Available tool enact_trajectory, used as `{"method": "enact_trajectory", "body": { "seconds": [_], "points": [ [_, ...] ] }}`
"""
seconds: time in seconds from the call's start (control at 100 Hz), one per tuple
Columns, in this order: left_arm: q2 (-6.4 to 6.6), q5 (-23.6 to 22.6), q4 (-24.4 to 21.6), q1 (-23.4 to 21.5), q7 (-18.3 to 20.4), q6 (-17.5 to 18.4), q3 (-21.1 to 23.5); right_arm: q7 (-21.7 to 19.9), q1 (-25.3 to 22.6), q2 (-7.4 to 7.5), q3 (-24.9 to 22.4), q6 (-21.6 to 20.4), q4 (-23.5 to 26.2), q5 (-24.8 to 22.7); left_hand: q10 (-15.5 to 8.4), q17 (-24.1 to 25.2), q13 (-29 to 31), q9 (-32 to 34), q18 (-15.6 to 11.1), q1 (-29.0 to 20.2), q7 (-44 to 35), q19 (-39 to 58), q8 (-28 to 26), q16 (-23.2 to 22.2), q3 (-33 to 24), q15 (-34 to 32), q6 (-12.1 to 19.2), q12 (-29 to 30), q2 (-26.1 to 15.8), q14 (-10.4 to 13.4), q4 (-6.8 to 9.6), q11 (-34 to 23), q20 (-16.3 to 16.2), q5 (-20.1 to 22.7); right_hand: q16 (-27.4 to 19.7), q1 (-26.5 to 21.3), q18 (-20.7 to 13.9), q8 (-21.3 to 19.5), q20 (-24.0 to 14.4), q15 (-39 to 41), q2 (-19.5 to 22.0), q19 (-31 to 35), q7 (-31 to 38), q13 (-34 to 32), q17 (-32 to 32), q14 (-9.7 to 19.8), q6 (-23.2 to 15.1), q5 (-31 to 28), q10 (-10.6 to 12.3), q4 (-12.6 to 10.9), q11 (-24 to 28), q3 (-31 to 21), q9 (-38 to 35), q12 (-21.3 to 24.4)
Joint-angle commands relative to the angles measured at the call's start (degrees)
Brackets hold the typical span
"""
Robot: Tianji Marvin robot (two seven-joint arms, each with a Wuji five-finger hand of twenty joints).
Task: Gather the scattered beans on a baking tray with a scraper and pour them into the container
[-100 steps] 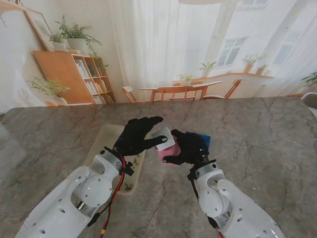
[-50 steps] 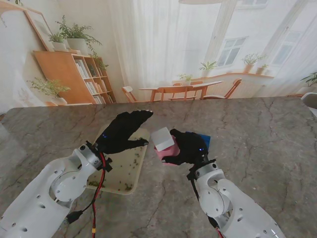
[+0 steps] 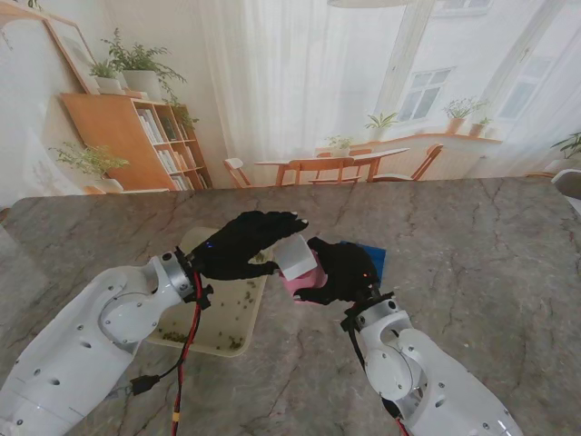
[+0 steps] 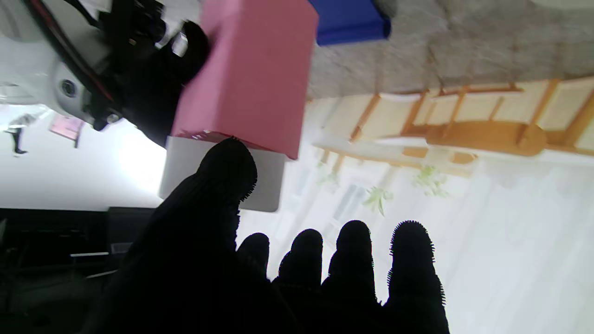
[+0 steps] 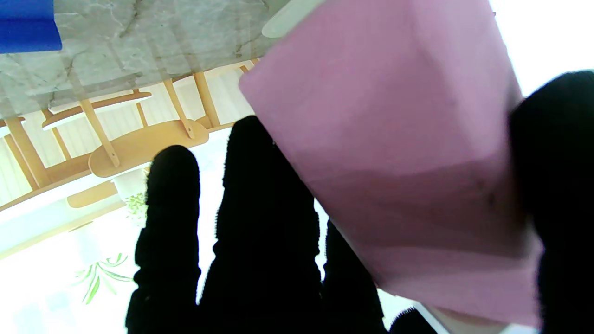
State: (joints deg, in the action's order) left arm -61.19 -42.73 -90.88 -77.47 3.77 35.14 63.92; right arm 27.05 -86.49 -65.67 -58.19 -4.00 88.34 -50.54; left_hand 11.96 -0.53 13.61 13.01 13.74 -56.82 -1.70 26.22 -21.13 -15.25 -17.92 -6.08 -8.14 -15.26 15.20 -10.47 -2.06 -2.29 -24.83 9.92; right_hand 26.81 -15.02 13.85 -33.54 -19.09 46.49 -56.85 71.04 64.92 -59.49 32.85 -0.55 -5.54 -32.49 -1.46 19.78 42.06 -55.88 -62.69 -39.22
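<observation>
A container with a pink body [image 3: 304,277] and a white lid [image 3: 295,253] is held above the table, my right hand [image 3: 343,271] shut on its body [image 5: 394,139]. My left hand [image 3: 245,245] reaches in from the left with fingers spread; its thumb tip [image 4: 225,169] rests against the lid [image 4: 267,183] and the other fingers stay apart from it. Under the left hand lies the beige baking tray [image 3: 213,320] with several small beans [image 3: 238,292] scattered on it. The blue scraper [image 3: 374,255] sits just behind the right hand, mostly hidden.
The grey marble table [image 3: 472,263] stretches out to the right and toward me. The tray's near corner [image 3: 238,350] lies between my two forearms. The backdrop beyond the table's far edge is a printed room scene.
My left hand pulled back left over the tray, then swung back to the container's white lid. The right hand kept the container nearly still.
</observation>
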Motion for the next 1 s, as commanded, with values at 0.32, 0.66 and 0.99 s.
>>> {"method": "enact_trajectory", "body": {
  "seconds": [0.32,0.66,0.99],
  "points": [
    [0.92,3.9,0.0,2.0,4.7,0.0,-2.1,0.0,-0.2,0.26,0.1,-0.5,0.6,-1.1,-3.7,-2.6,4.6,8.8,-2.0,0.7,-9.7,3.7,-17.2,-2.3,6.3,-1.7,8.5,-3.9,-0.1,1.9,-0.28,-2.5,-1.9,11.7,-0.1,-11.5,-1.4,-2.0,-0.3,-1.5,9.9,-0.2,9.6,-0.3,-0.3,5.0,-20.9,-3.4,9.5,-7.2,7.5,-13.1,-5.8,-2.8],
    [-1.14,1.3,2.5,2.2,-5.0,-3.9,-5.2,0.6,-0.6,-0.02,0.1,0.2,1.0,-0.5,-9.2,-9.3,19.3,27.1,-3.1,1.7,-31.1,19.0,-50.6,-13.8,18.3,-8.6,5.9,-19.3,-3.2,3.7,-0.55,-10.9,-16.1,14.2,0.1,-11.7,-1.2,-2.0,-0.3,-1.4,9.7,-0.1,9.6,-0.4,-0.3,4.7,-20.8,-3.5,9.3,-7.2,7.5,-13.2,-5.9,-2.9],
    [-1.77,9.4,0.9,0.8,-2.2,-10.5,-7.0,0.7,-0.9,-0.01,0.2,1.5,1.5,-0.9,-15.7,-13.8,31.0,45.3,-0.2,4.4,-31.5,36.9,-38.6,-46.0,18.9,-44.3,-0.8,-57.8,-5.1,2.6,-0.46,-58.6,-30.6,24.5,0.2,-12.1,-0.8,-1.9,-0.4,-1.2,9.4,0.2,9.7,-0.3,-0.4,4.2,-20.3,-3.5,8.8,-7.2,7.5,-13.2,-6.0,-2.9]
  ]
}}
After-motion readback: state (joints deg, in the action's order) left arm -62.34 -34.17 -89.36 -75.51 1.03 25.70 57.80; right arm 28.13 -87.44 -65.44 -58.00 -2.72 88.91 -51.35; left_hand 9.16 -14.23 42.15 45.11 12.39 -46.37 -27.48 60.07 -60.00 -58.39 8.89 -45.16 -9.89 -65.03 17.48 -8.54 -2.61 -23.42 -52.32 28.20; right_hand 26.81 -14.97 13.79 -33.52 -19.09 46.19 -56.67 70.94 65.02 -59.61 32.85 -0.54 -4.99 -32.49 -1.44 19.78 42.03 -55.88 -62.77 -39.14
